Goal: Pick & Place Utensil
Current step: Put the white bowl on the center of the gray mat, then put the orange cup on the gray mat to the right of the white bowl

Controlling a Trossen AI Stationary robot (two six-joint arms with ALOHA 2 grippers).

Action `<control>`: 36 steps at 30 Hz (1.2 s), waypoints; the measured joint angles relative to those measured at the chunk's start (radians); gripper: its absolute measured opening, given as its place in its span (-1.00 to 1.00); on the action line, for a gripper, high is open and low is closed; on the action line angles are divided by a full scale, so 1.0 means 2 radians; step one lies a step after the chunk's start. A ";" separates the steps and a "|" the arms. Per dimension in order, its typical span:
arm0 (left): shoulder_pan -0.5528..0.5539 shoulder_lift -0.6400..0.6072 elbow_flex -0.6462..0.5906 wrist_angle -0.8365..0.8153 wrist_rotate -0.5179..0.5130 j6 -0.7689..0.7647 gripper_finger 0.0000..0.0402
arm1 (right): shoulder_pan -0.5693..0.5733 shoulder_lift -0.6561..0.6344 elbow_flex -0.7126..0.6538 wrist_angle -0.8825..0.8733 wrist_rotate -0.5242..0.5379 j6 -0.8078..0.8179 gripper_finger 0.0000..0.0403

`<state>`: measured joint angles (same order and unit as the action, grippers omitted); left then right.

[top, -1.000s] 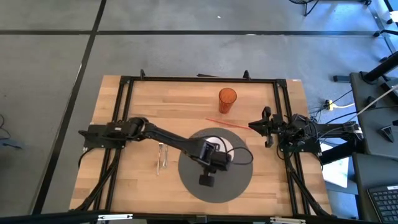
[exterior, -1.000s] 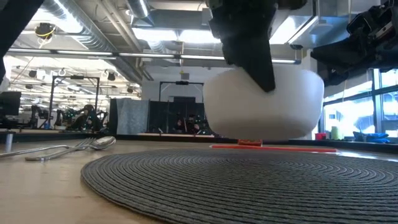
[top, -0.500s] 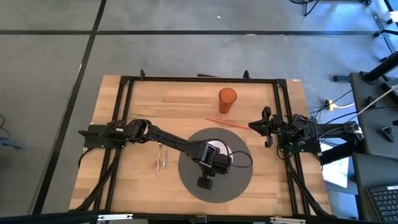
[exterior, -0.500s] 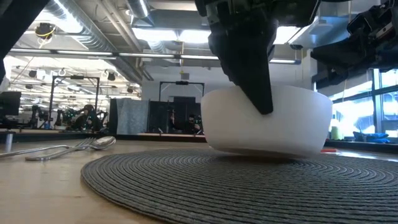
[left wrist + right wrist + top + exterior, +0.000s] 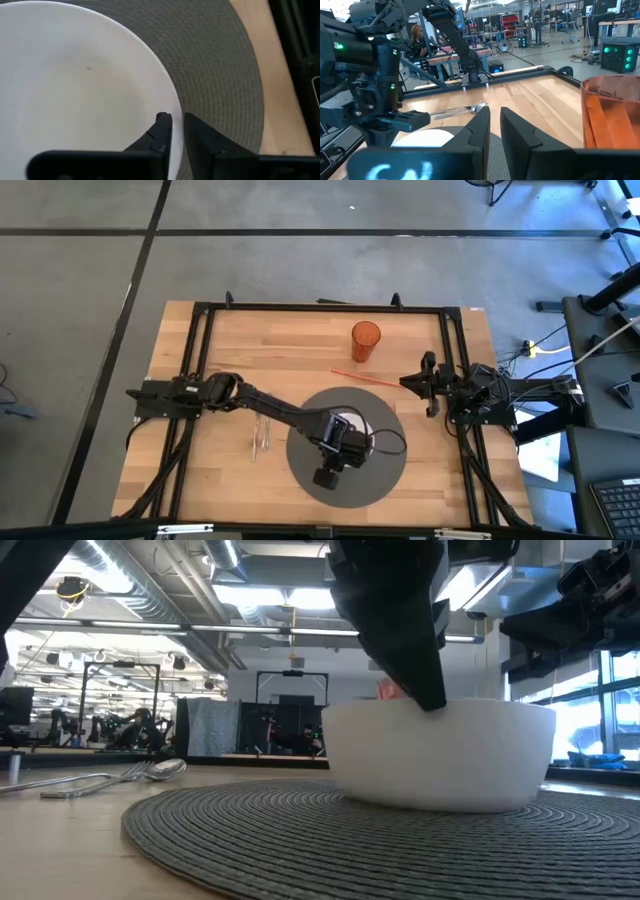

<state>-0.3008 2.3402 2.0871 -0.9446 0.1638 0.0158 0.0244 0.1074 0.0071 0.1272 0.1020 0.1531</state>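
A white bowl [image 5: 358, 422] sits level with its base on the round grey placemat [image 5: 385, 472], in the middle of the table. My left gripper [image 5: 175, 120] comes down over the bowl's near rim, slightly open, one finger inside the rim and one outside. A fork and a spoon [image 5: 262, 432] lie side by side on the wood left of the mat, and no gripper touches them. My right gripper [image 5: 428, 385] waits at the table's right edge, level, with a narrow gap between its fingers and nothing in it. My left gripper straddles the bowl's rim [image 5: 176, 111], slanting down from above, with one finger [image 5: 161, 131] over the inside and the other [image 5: 200, 137] outside. Whether either finger touches the rim, I cannot tell. The bowl [image 5: 440, 755] rests upright on the placemat.
An orange cup [image 5: 365, 341] stands at the back of the table, with a thin red stick [image 5: 365, 377] lying on the wood between it and the mat. A black frame [image 5: 320, 307] runs around the tabletop. There is bare wood to the left of the utensils.
My left gripper has sunk and drifted a little toward the table's near edge with the bowl. The bowl hung clear of the mat a second ago. It then touched down tilted, and now it sits level on the placemat.
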 joint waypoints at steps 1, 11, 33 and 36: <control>-0.001 0.000 0.002 -0.001 0.000 0.003 -0.71 | 0.000 0.000 0.000 0.000 0.000 0.000 -0.77; -0.015 -0.052 0.074 -0.083 -0.074 0.088 -0.67 | 0.000 0.000 0.000 -0.001 -0.013 0.000 -0.77; 0.050 -0.459 -0.236 0.128 -0.242 0.099 -1.00 | 0.000 0.000 0.000 0.001 -0.043 0.000 -0.77; 0.073 -0.554 -0.366 0.236 -0.243 0.095 -0.99 | 0.000 0.000 0.000 0.000 -0.053 0.002 -0.77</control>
<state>-0.1545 1.2320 1.3556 -0.4723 -0.3213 0.2055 0.0246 0.1074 0.0071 0.1280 -0.0048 0.1562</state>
